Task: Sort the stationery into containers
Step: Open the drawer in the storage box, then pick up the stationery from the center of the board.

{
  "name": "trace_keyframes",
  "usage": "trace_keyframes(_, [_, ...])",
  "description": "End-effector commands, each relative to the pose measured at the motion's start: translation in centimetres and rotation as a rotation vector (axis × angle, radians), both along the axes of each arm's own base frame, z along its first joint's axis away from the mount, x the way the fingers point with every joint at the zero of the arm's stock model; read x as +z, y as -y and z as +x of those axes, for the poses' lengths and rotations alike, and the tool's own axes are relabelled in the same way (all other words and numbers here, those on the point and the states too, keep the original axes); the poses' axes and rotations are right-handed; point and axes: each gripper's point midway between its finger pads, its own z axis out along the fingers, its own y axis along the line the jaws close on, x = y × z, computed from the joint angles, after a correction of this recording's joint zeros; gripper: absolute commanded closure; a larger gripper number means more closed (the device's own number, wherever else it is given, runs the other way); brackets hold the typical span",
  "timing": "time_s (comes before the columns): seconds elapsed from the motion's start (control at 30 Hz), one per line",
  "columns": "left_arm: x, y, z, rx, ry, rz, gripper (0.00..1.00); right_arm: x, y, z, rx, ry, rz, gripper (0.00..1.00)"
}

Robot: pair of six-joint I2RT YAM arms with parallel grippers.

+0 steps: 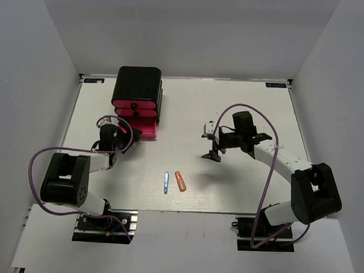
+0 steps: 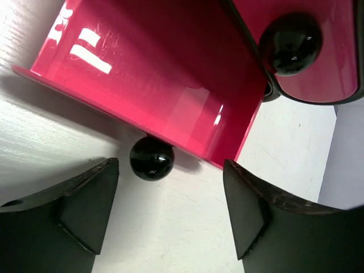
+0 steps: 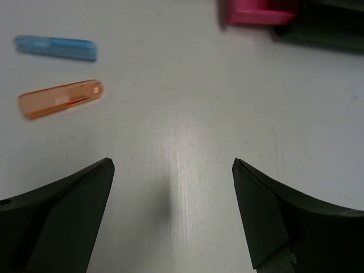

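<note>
The black box [image 1: 138, 81] holds three pink drawers. The bottom drawer [image 1: 148, 129] is pulled out; in the left wrist view its inside [image 2: 159, 74] looks empty. Its black knob [image 2: 151, 158] sits just beyond my open left gripper [image 2: 170, 210], untouched; the gripper also shows in the top view [image 1: 118, 135]. A thin blue pen [image 1: 166, 182] and a stubby orange marker [image 1: 180, 180] lie side by side near the table's front. My right gripper [image 1: 211, 142] is open and empty, right of them; its view shows the pen [image 3: 55, 47] and marker [image 3: 61, 99]. The other stationery is out of view.
A closed upper drawer's knob [image 2: 291, 36] shows above the open drawer. White walls enclose the table on three sides. The open drawer's corner [image 3: 261, 11] shows at the top of the right wrist view.
</note>
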Motion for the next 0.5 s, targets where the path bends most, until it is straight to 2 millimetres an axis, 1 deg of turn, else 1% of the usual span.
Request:
trace_keyframes(0.0, [2.5, 0.2, 0.5, -0.023, 0.043, 0.020, 0.16, 1.3, -0.8, -5.2, 0.292, 0.001, 0.065, 0.10])
trace_keyframes(0.03, [2.7, 0.2, 0.3, -0.023, 0.043, 0.020, 0.16, 1.4, -0.9, -5.7, 0.321, -0.001, 0.069, 0.10])
trace_keyframes(0.07, [3.1, 0.1, 0.2, -0.027, 0.051, 0.027, 0.16, 0.8, -0.9, -7.4, 0.402, -0.032, 0.062, 0.10])
trace_keyframes(0.1, [3.6, 0.3, -0.4, -0.035, 0.057, 0.023, 0.14, 0.7, -1.0, -7.9, 0.429, -0.038, 0.059, 0.10])
trace_keyframes(0.17, [3.5, 0.3, -1.5, -0.049, 0.032, 0.030, 0.14, 0.2, -1.4, -9.2, 0.478, -0.075, 0.038, 0.10])
trace_keyframes(0.2, [3.6, 0.2, -1.9, -0.056, 0.025, 0.041, 0.14, 0.1, -1.6, -9.4, 0.491, -0.064, 0.026, 0.10])
trace_keyframes(0.23, [4.8, 0.3, -2.3, -0.063, 0.046, 0.035, 0.14, -0.3, -1.6, -9.6, 0.499, -0.057, 0.016, 0.11])
trace_keyframes(0.27, [5.1, 0.3, -2.6, -0.068, 0.051, 0.044, 0.14, -0.8, -2.3, -10.4, 0.530, -0.039, -0.004, 0.12])
trace_keyframes(0.3, [4.9, 0.2, -3.5, -0.069, 0.017, 0.045, 0.14, -1.0, -2.6, -10.2, 0.535, -0.013, -0.018, 0.17])
trace_keyframes(0.33, [6.5, 0.2, -3.9, -0.068, 0.059, 0.043, 0.14, -1.2, -2.8, -10.5, 0.542, -0.003, -0.025, 0.20])
trace_keyframes(0.37, [7.2, 0.3, -4.3, -0.084, 0.075, 0.044, 0.13, -1.5, -3.4, -11.5, 0.582, 0.008, -0.034, 0.23])
trace_keyframes(0.4, [7.7, 0.3, -4.7, -0.084, 0.083, 0.043, 0.12, -1.9, -3.5, -11.4, 0.597, 0.046, -0.057, 0.25])
trace_keyframes(0.43, [7.8, 0.5, -5.5, -0.102, 0.073, 0.044, 0.12, -2.2, -3.8, -11.8, 0.628, 0.062, -0.066, 0.28])
trace_keyframes(0.47, [9.1, 0.8, -6.1, -0.120, 0.111, 0.032, 0.12, -2.5, -3.9, -11.9, 0.653, 0.086, -0.089, 0.30])
